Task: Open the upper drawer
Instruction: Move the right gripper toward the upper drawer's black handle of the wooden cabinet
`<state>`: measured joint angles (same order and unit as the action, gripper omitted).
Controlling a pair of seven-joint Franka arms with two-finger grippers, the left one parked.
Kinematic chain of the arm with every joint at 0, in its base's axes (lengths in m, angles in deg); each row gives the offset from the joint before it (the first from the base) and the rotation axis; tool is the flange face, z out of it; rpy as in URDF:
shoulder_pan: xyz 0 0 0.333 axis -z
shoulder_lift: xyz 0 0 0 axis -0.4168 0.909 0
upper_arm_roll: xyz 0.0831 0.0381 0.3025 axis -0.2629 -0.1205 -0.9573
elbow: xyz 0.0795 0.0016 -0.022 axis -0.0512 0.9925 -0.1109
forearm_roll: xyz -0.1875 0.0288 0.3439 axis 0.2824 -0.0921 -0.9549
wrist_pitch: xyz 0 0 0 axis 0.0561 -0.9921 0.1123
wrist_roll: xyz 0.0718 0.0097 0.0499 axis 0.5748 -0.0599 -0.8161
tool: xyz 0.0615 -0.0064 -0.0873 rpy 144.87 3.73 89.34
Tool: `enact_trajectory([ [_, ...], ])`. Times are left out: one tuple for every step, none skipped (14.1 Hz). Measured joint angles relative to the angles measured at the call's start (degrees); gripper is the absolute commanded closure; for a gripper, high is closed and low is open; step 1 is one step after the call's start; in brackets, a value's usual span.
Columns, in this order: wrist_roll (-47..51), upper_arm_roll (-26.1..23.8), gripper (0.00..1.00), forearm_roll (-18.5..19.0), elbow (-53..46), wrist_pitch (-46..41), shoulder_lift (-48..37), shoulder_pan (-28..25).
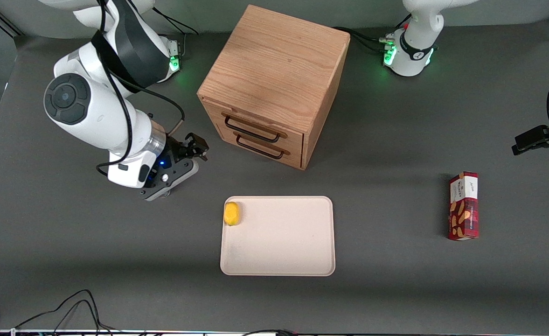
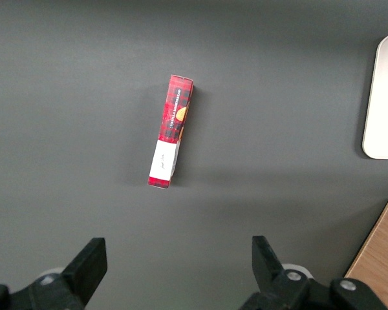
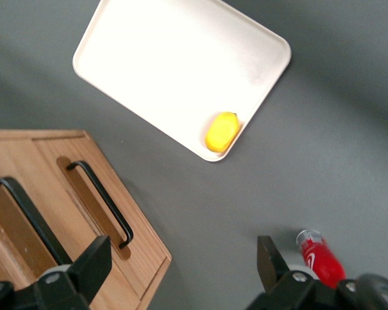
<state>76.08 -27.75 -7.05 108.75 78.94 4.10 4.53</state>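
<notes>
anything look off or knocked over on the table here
Nothing stands out. The upper drawer sits shut and flush in the cabinet; the open gripper hangs beside the cabinet, touching nothing.

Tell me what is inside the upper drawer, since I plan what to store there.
Nothing inside shows: the upper drawer is shut, its contents hidden. Only its front and black handle are visible. The hand hovers open beside the cabinet.

Open gripper [image 3: 181, 271] near upper drawer [image 3: 16, 226] (shut), touching nothing.

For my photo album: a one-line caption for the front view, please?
Open gripper hovers near closed upper drawer.
</notes>
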Motion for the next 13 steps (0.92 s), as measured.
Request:
enact_trajectory([
  [-1.5, -0.2, 0.0, 0.0, 0.0, -0.2, 0.1, -0.1],
  [-2.7, -0.5, 0.0, -0.3, 0.0, -0.9, 0.3, -0.2],
  [-3.8, -0.9, 0.0, -1.0, 0.0, -1.4, 0.5, -0.2],
  [-4.3, -1.3, 0.0, -1.5, 0.0, -2.1, 0.6, -0.3],
  [-4.6, -1.5, 0.0, -1.8, 0.1, -2.7, 0.6, -0.3],
  [-4.8, -1.8, 0.0, -1.9, 0.1, -3.6, 0.6, -0.3],
  [-5.1, -2.4, 0.0, -2.1, 0.2, -4.3, 0.6, -0.3],
  [-5.1, -3.3, 0.0, -2.1, 0.4, -4.3, 0.6, -0.3],
  [-5.1, -4.2, 0.0, -2.1, 0.7, -4.3, 0.6, -0.4],
  [-5.1, -4.9, 0.0, -2.1, 1.0, -4.3, 0.6, -0.5],
  [-5.1, -5.5, 0.0, -2.1, 1.4, -4.1, 0.7, -0.5],
  [-5.2, -6.3, 0.0, -2.1, 2.0, -3.7, 0.8, -0.5],
  [-5.2, -7.2, 0.0, -2.1, 2.9, -2.7, 0.9, -0.4],
])
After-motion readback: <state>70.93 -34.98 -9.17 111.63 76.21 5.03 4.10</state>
